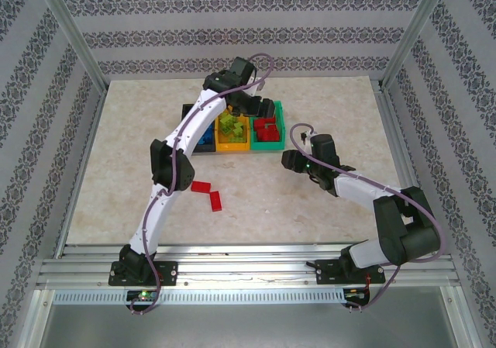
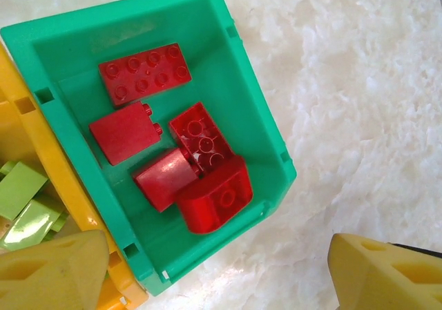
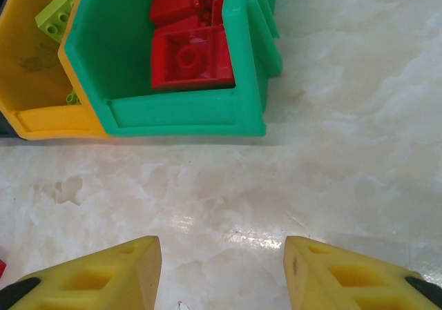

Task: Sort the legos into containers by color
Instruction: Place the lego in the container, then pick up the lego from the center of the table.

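Three bins stand in a row at the back centre: a black bin (image 1: pixel 195 133) with blue legos (image 1: pixel 205 139), an orange-yellow bin (image 1: pixel 232 145) with lime green legos (image 1: pixel 230 125), and a green bin (image 1: pixel 280 119) with red legos (image 1: pixel 267 131). Two red legos (image 1: pixel 201 187) (image 1: pixel 215 201) lie loose on the table. My left gripper (image 1: pixel 266 108) hangs open and empty over the green bin (image 2: pixel 266 127), above several red legos (image 2: pixel 207 196). My right gripper (image 3: pixel 221 272) is open and empty, low over bare table just in front of the green bin (image 3: pixel 186 113).
The marble-patterned table (image 1: pixel 310 201) is framed by metal posts and patterned walls. The left arm (image 1: pixel 174 162) arches over the black bin and the table's left half. The right arm (image 1: pixel 364 189) stretches from the front right toward the bins.
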